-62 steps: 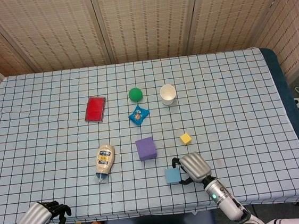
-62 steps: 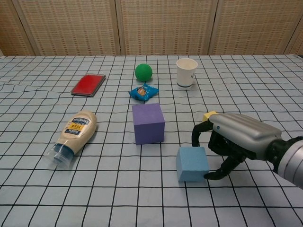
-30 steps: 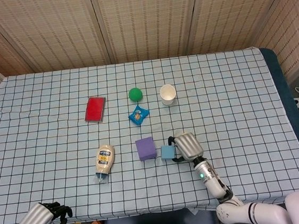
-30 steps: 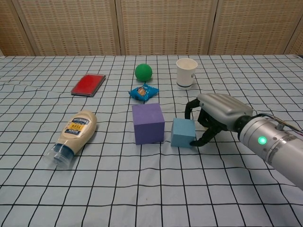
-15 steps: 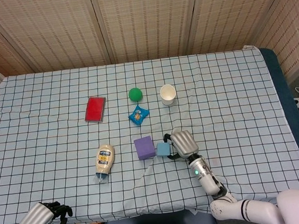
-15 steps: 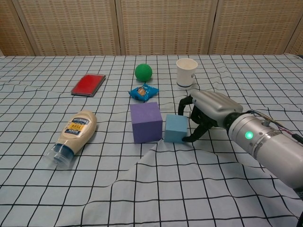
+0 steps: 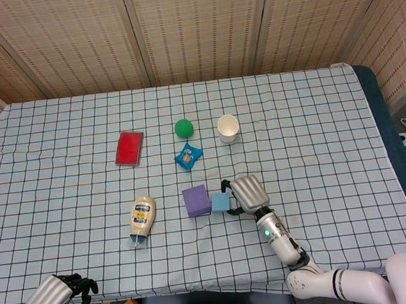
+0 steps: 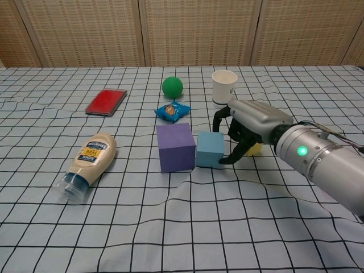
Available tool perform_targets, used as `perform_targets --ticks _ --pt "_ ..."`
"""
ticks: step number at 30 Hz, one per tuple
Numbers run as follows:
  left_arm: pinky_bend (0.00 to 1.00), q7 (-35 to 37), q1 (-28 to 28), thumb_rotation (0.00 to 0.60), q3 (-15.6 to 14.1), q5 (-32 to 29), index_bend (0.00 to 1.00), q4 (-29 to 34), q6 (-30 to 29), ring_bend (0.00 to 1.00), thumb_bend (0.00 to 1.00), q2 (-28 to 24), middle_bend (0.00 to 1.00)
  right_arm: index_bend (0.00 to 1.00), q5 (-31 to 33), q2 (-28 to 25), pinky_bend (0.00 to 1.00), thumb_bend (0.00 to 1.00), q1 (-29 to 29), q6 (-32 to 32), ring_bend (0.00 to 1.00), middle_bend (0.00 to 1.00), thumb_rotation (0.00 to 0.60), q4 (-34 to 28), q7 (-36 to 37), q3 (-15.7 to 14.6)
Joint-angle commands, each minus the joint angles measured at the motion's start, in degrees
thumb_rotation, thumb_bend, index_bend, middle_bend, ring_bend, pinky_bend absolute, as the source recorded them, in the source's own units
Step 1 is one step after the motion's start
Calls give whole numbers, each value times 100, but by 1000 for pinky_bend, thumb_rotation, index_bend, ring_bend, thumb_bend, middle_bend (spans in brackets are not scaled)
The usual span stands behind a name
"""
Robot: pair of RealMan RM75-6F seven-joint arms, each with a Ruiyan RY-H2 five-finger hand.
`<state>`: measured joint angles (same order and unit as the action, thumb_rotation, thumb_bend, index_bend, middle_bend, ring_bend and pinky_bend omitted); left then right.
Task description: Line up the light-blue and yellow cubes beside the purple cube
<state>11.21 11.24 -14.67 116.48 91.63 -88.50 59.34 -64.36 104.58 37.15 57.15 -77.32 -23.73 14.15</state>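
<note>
— Fingers (image 8: pixel 223 121) of the right hand (image 8: pixel 250 122) touch the light-blue cube (image 8: pixel 210 149)?
— Yes — it's been slid against the purple cube (image 8: pixel 176 147); yellow cube (image 8: pixel 255 149) comes next.

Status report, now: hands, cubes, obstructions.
Right hand touches light-blue cube, set against purple cube. Left hand curled, idle. Yellow cube mostly hidden behind right hand.

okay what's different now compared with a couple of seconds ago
The right hand has slid the light-blue cube from the near table edge up against the purple cube, still touching it. The yellow cube now peeks out behind that hand. The left hand, mayonnaise bottle and cup stayed put.
</note>
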Motion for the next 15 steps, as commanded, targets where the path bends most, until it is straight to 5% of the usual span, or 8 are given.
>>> perform_targets --ticks 1,15 --pt "777 -3 5 600 -5 1 491 -2 17 558 520 3 607 641 192 -31 890 24 76 -92 834 941 600 -69 -108 49" --pt "777 -1 8 600 7 -35 491 -12 36 558 519 15 607 641 488 205 890 25 379 -263 834 941 600 319 -187 79"
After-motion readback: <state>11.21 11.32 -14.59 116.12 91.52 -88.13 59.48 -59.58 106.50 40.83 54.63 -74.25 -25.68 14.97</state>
